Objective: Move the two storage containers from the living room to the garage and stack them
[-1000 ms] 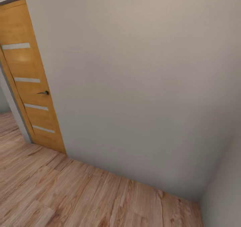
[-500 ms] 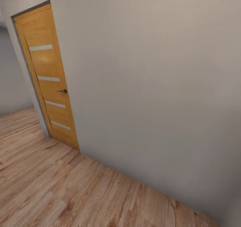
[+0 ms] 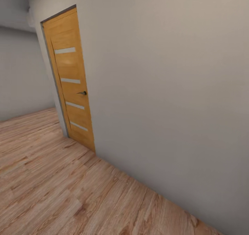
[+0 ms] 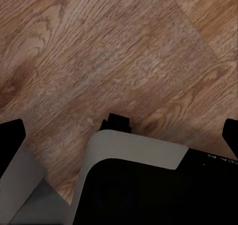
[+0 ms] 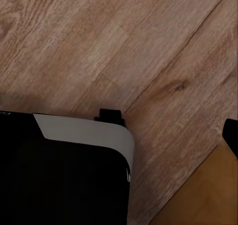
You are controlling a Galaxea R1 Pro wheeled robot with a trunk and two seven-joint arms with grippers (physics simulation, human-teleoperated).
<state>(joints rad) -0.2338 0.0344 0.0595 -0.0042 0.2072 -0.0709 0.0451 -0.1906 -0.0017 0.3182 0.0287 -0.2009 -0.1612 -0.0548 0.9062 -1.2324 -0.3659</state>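
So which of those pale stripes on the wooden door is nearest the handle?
The second stripe from the top, just above the handle on the door; the top stripe and the two lower stripes lie farther off.

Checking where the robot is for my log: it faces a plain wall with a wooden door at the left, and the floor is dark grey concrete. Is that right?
Not quite. The floor is light wood plank, not dark grey concrete, as the head view shows. The rest holds: a plain wall ahead, with a wooden door at the left.
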